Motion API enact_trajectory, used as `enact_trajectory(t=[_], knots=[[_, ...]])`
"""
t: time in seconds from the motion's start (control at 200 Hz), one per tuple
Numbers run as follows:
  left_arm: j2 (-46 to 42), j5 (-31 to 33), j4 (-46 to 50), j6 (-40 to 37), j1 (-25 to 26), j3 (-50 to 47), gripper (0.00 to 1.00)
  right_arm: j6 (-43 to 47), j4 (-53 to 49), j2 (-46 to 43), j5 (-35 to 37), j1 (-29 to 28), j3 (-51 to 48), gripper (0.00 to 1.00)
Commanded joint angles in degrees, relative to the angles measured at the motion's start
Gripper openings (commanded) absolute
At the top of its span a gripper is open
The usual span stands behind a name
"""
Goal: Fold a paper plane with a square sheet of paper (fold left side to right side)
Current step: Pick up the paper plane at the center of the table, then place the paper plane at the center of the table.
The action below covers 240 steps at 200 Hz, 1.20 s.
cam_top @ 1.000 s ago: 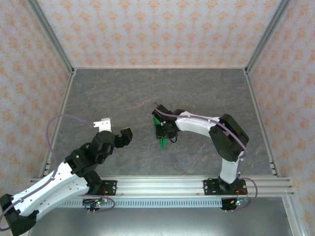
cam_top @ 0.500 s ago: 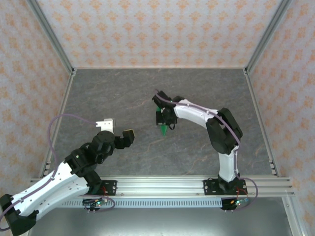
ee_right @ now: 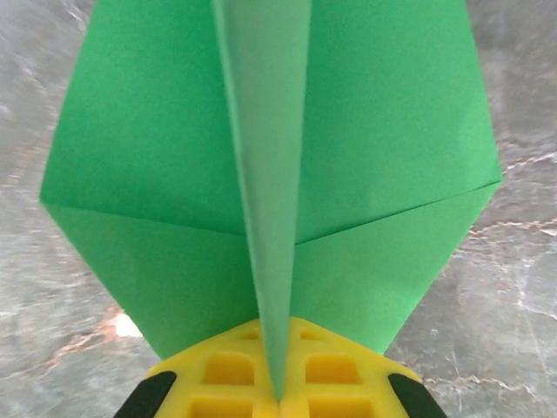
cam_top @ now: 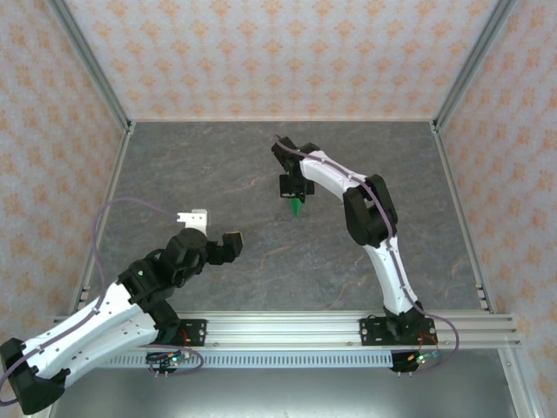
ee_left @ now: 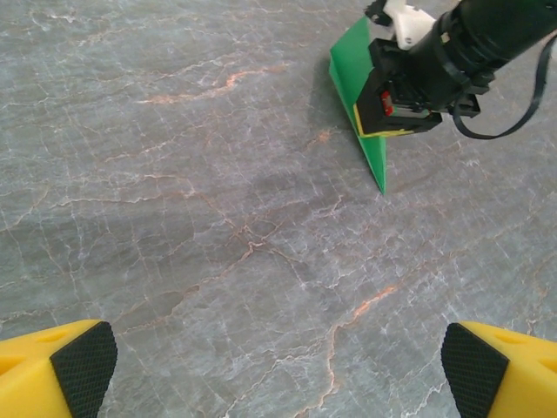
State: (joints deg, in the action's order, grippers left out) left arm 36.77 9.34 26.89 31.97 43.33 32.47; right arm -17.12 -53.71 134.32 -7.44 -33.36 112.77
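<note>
Closest to me, the left claw [cam_top: 215, 228] hangs high over the grey table [cam_top: 218, 165]. Its jaws are spread as wide as they go, with nothing between its yellow fingers [ee_left: 61, 370]. Ahead of it and to its right, well apart from it, the right claw [cam_top: 292, 185] is clamped tight on the paper plane [ee_right: 261, 131], pinching the raised centre fold. Green wings fan out on either side of that grip, and one pointed tip pokes out towards the left claw. I cannot tell whether the tip touches the table
</note>
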Motion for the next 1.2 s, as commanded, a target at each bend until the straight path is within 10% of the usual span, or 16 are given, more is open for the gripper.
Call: enact_trajectory(t=[0.0,0.896,1.196], knots=[[0.1,-0.7,1.7,-1.0,-0.4,1.9,0.99,1.2,-5.3,1.7,1.1,0.0,2.1,0.05],[3.4,2.4,0.4,0.2,-0.7,1.7,1.00,3.2,-9.2,-7.2,4.1,-1.8,1.4,0.43],[4.5,-2.6,0.6,2.1,-14.2,2.4,1.00,4.3,-6.9,-24.7,9.2,-2.0,-9.2,0.65]])
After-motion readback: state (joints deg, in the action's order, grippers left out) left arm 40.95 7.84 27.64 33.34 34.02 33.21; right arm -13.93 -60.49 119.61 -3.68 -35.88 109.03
